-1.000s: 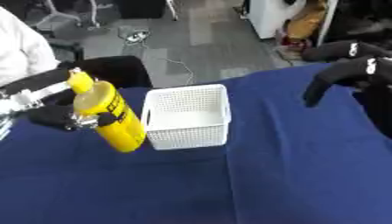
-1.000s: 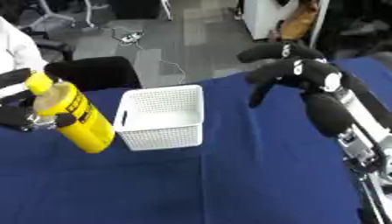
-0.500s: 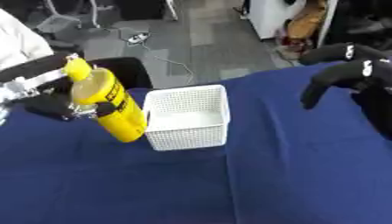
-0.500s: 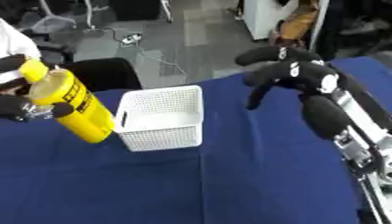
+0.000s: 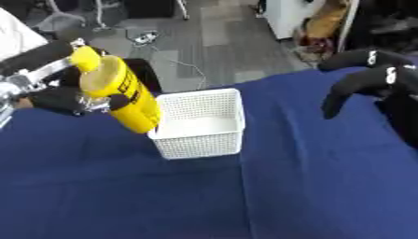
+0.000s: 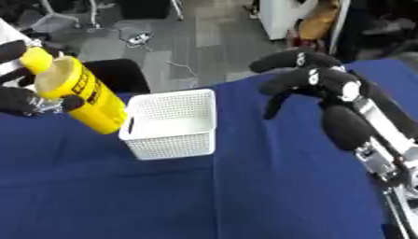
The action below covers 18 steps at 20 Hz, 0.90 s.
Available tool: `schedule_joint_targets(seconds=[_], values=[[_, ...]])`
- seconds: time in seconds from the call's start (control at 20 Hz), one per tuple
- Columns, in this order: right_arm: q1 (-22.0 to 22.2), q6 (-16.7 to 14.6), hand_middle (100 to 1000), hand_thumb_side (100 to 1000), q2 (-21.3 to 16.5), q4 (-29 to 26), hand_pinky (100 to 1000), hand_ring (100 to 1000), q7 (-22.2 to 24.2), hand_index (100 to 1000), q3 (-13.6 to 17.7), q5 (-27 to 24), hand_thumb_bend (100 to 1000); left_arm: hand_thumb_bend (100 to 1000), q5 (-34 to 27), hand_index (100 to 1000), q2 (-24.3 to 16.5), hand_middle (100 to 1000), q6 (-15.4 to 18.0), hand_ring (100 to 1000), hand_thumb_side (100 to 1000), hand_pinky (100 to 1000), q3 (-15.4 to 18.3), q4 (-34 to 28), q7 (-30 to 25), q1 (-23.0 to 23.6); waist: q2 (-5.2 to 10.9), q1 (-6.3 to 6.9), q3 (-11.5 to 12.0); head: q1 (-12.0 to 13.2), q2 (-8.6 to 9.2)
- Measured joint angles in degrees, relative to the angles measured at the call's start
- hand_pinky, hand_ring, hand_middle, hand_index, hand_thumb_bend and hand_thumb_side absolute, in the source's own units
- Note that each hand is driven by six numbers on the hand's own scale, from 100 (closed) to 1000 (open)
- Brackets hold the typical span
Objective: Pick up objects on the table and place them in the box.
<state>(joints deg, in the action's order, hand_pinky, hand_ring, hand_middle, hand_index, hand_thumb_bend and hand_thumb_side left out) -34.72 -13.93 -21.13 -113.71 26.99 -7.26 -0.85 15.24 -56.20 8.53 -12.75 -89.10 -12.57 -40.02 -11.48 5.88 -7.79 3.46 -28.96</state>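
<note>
A yellow bottle (image 5: 121, 94) with a yellow cap and black lettering hangs tilted, cap up and to the left, its base over the left rim of the white mesh box (image 5: 202, 122). My left hand (image 5: 59, 99) is shut on the bottle from the left. The box stands on the blue table (image 5: 310, 177) and looks empty inside. My right hand (image 6: 314, 81) hovers over the table to the right of the box, fingers curled downward, holding nothing.
Beyond the table's far edge lie a grey floor with cables (image 5: 147, 38), a black chair (image 6: 114, 73) behind the box, and a white cabinet (image 5: 298, 18). A person's white sleeve (image 5: 18, 39) shows at the upper left. Blue tabletop spreads in front of the box.
My left hand has carried the bottle up and to the right, from beside the box to over its left rim. The right hand has stayed in place.
</note>
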Motion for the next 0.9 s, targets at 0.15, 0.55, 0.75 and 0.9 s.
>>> schedule_joint_targets(seconds=[0.15,0.55,0.75,0.9], values=[[-0.3,0.1,817,1000,0.1,0.0,568,518,0.1,763,0.0,0.0,349,100,0.1,344,0.5,100,0.3,100,758,100,-0.2,0.1,0.8,-0.5,-0.24,0.01,0.0,0.0,0.01],[-1.0,0.1,819,1000,1.1,0.0,569,518,0.6,763,-0.4,-0.2,346,100,0.1,346,1.0,100,1.2,100,755,100,-0.4,0.7,3.4,-1.5,-0.78,0.51,-0.8,0.6,0.53],[-1.5,0.2,821,1000,1.8,0.0,571,518,0.9,763,-0.6,-0.5,347,100,0.2,346,1.6,100,1.8,100,752,100,-0.5,1.1,4.8,-1.6,-1.29,0.65,-1.4,1.4,0.99],[-1.8,0.3,823,1000,2.1,0.0,572,518,1.2,764,-0.7,-0.6,346,100,0.3,348,2.0,100,2.3,100,751,100,-0.7,1.2,5.8,-1.9,-1.77,0.84,-1.7,1.9,1.07]])
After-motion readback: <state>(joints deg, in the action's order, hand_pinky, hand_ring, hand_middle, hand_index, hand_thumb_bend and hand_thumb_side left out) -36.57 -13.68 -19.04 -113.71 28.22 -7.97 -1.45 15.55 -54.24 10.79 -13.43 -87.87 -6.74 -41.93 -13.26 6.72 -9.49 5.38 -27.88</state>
